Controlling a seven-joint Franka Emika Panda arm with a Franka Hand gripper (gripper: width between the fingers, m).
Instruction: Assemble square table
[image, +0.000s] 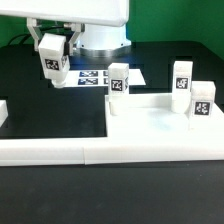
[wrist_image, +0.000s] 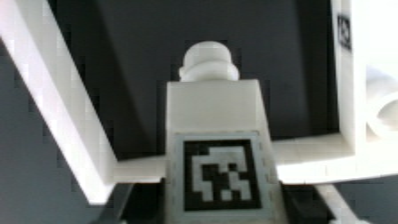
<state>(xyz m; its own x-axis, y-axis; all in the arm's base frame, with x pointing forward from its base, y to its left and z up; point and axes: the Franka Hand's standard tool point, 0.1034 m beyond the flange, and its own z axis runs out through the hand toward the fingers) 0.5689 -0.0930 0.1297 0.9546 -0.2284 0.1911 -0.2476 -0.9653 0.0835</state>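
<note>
The square tabletop (image: 150, 120) lies flat at the exterior view's right, against the front wall. Three white tagged leg posts stand upright on it: one at its back-left corner (image: 119, 80) and two at the right (image: 182, 78) (image: 202, 100). My gripper (image: 50, 52) hangs above the black table at the back left, apart from the tabletop. It is shut on a fourth leg post (image: 55, 68), held tilted in the air. In the wrist view my gripper (wrist_image: 217, 192) clamps this post (wrist_image: 214, 110) at its tagged end. Its rounded screw tip (wrist_image: 208, 58) points away.
The marker board (image: 100, 78) lies flat behind the tabletop, near the robot base (image: 100, 35). A long low white border wall (image: 60, 152) runs along the front and turns up at the far left (image: 4, 110). A white wall corner shows in the wrist view (wrist_image: 63, 100).
</note>
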